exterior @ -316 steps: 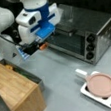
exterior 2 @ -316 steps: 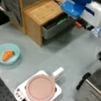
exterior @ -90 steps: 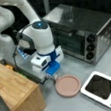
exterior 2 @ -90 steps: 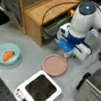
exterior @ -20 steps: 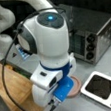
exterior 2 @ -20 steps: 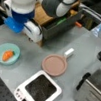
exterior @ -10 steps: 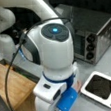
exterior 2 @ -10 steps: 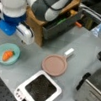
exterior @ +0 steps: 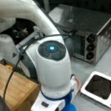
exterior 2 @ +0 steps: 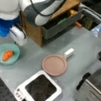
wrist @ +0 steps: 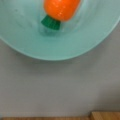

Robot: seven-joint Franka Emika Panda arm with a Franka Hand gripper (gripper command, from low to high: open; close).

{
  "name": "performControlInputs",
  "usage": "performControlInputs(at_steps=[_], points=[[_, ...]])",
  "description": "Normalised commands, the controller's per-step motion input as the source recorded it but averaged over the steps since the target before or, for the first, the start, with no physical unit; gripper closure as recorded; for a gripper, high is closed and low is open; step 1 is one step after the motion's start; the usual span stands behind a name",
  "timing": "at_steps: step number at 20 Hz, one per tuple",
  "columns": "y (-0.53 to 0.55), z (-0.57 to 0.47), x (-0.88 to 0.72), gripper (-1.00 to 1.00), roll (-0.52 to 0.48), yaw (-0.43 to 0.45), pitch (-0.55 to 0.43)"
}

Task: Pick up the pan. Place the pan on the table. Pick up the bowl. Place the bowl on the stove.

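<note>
Pan (exterior 2: 54, 65) sits on the table (exterior 2: 85, 55) just beside the stove (exterior 2: 40, 90), whose black top is bare; the bowl (exterior 2: 7, 53) lies well off from the stove, gripper (exterior 2: 11, 33) just above it; its jaws' spread I cannot tell.

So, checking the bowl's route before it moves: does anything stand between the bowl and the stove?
Nothing visible does. In a front view only bare table lies between the bowl and the stove; the pan sits off that line.
</note>
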Motion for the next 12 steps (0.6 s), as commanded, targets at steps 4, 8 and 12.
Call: performControlInputs(at_steps=[4,8,12], points=[[-0.46,-0.06,0.39,-1.00,0.324,0.071,0.096],[-0.36,-0.09,0.30,-1.00,0.303,0.049,0.082],[-0.25,-0.13,0.24,-1.00,0.277,0.037,0.037]])
